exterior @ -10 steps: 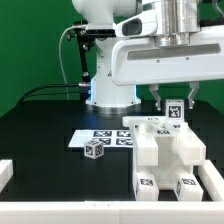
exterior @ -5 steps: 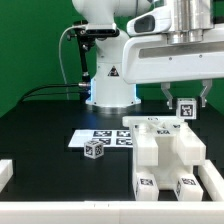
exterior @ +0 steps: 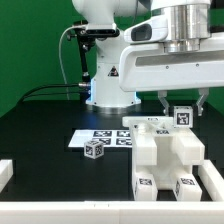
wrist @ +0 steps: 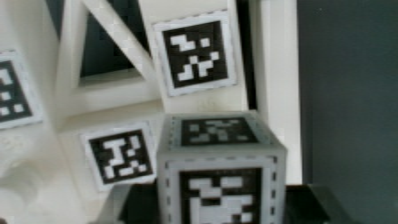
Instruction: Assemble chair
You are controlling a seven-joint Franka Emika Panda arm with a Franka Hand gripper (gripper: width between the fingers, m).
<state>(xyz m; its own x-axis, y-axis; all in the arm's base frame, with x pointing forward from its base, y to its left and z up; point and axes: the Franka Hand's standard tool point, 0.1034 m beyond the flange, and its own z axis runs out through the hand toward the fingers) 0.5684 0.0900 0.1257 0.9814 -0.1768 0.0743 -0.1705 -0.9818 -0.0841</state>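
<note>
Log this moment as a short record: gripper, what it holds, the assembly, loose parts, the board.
gripper: gripper shut on a small tagged block
held part: in the air, just above the partly built chair, towards the exterior view's right
contact with chair: cannot tell
loose part: loose cube on the table, at the near edge of the marker board
wrist view: block close up, chair tags behind it
</note>
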